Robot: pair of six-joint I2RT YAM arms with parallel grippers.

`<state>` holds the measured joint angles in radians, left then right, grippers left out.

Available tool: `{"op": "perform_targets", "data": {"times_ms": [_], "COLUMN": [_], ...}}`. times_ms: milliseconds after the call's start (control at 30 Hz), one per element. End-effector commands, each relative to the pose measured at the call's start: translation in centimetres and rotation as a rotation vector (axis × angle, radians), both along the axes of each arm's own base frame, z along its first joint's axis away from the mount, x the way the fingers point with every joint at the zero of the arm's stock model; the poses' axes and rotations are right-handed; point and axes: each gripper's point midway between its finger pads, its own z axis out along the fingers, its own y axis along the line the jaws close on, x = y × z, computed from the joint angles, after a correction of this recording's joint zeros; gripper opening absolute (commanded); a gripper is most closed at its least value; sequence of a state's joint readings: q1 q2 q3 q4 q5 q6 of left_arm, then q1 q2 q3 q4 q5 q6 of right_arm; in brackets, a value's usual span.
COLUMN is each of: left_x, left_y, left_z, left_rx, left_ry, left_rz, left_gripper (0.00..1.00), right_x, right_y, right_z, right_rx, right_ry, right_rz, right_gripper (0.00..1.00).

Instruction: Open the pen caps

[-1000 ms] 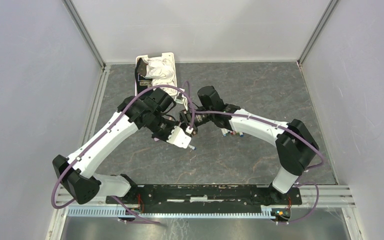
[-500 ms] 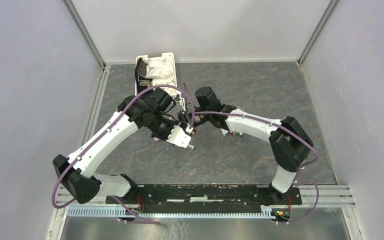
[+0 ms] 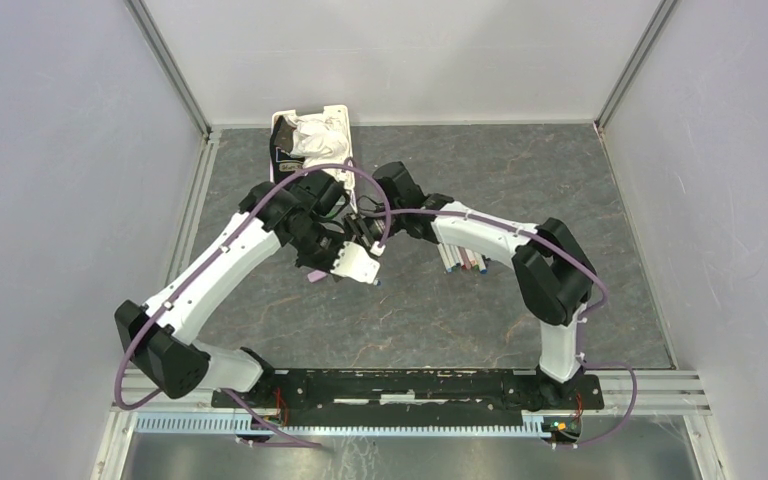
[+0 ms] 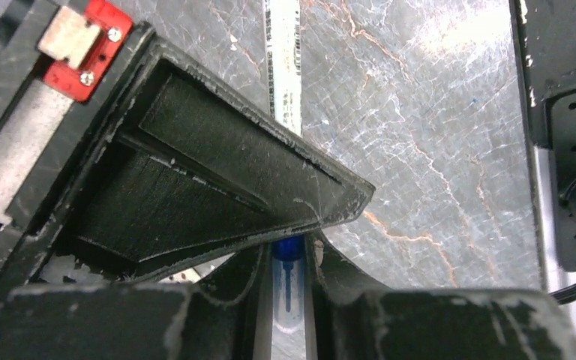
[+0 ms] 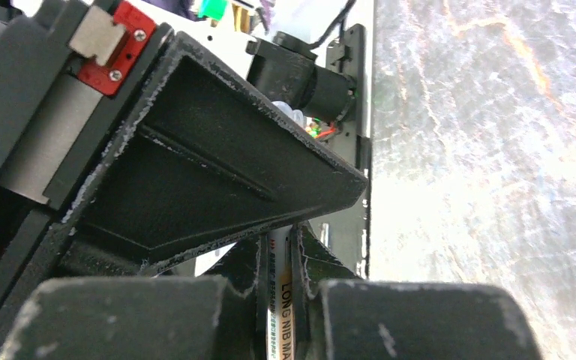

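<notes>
– Grey marbled bench [image 3: 520, 180], walled on three sides, with the white basket [image 3: 344, 120] just beyond where the arms meet. What's held?
– Left gripper [image 4: 300, 236] is pinched tight on the blue cap [image 4: 289, 249]. Right gripper [image 5: 281, 236] is clamped on the white barrel [image 5: 277, 292], seemingly of the same pen.
– Then pull straight along the pen, without bending.
– Draw toward the open near bench, away from the loose pens [image 3: 465, 262] on the right.

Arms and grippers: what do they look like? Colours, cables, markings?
The left arm and right arm have white links, black joints and a purple cable each. The left gripper and right gripper are black, with wedge-shaped fingers, scuffed edges and a red bracket.
</notes>
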<state>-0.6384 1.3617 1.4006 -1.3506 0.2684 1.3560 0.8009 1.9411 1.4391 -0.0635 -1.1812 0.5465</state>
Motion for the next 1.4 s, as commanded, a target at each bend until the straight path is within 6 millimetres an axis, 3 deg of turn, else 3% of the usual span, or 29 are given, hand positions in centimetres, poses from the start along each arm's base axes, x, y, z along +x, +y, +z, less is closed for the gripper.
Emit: {"op": "perform_targets", "data": {"times_ms": [0, 33, 67, 100, 133, 167, 200, 233, 300, 467, 633, 700, 900, 1000, 1133, 1367], "left_x": [3.1, 4.6, 6.3, 6.9, 6.2, 5.2, 4.4, 4.3, 4.6, 3.0, 3.2, 2.4, -0.5, -0.9, -1.1, -1.2], "left_y": [1.4, 5.9, 11.1, 14.4, 14.3, 10.8, 7.9, 5.8, 5.1, 3.1, 2.2, 0.9, -3.3, -4.3, -5.1, -6.0], "left_z": [1.1, 1.1, 1.1, 0.3, -0.6, -0.6, -0.2, -0.2, 0.3, 1.2, 0.3, 0.3, -0.2, -0.4, -1.0, -1.5], "left_rx": [-0.068, -0.027, -0.005, -0.006, -0.022, -0.064, -0.093, -0.108, -0.118, -0.167, -0.192, -0.245, -0.335, -0.346, -0.339, -0.337], "left_ry": [-0.077, -0.098, -0.139, -0.154, -0.115, -0.077, -0.071, -0.105, -0.159, -0.095, -0.068, -0.020, 0.066, 0.102, 0.112, 0.111], "left_rz": [-0.034, 0.019, 0.092, 0.110, 0.093, 0.057, 0.050, 0.015, -0.005, -0.044, -0.025, -0.030, -0.058, -0.066, -0.092, -0.113], "left_gripper": [0.02, 0.02, 0.02, 0.02, 0.02, 0.02, 0.02, 0.02, 0.02, 0.02, 0.02, 0.05, 0.71, 0.84, 0.82, 0.57], "right_x": [-1.8, -5.3, -8.1, -9.0, -8.8, -9.0, -8.3, -7.7, -7.9, -6.4, -4.3, -3.6, -2.4, -2.0, -1.8, -1.7], "right_y": [-5.3, -9.7, -12.4, -13.0, -12.3, -11.0, -10.9, -10.9, -11.2, -11.3, -11.1, -10.4, -7.7, -6.6, -5.5, -3.4], "right_z": [-6.6, -8.8, -9.9, -9.8, -7.9, -6.8, -8.3, -8.4, -7.3, -6.7, -5.5, -4.9, -3.0, -1.8, -0.9, 0.7], "right_rx": [-0.276, -0.348, -0.325, -0.210, -0.102, -0.098, -0.206, -0.279, -0.214, -0.197, -0.183, -0.160, -0.066, -0.026, 0.004, 0.063], "right_ry": [-0.122, -0.132, -0.114, -0.050, 0.004, 0.015, -0.080, -0.129, -0.090, -0.091, -0.144, -0.143, -0.112, -0.128, -0.127, -0.123], "right_rz": [-0.065, -0.067, -0.117, -0.277, -0.322, -0.226, -0.146, -0.125, -0.151, -0.176, -0.213, -0.224, -0.170, -0.132, -0.087, -0.043], "right_gripper": [0.00, 0.00, 0.00, 0.00, 0.00, 0.00, 0.00, 0.00, 0.00, 0.00, 0.00, 0.00, 0.00, 0.00, 0.00, 0.00]}}
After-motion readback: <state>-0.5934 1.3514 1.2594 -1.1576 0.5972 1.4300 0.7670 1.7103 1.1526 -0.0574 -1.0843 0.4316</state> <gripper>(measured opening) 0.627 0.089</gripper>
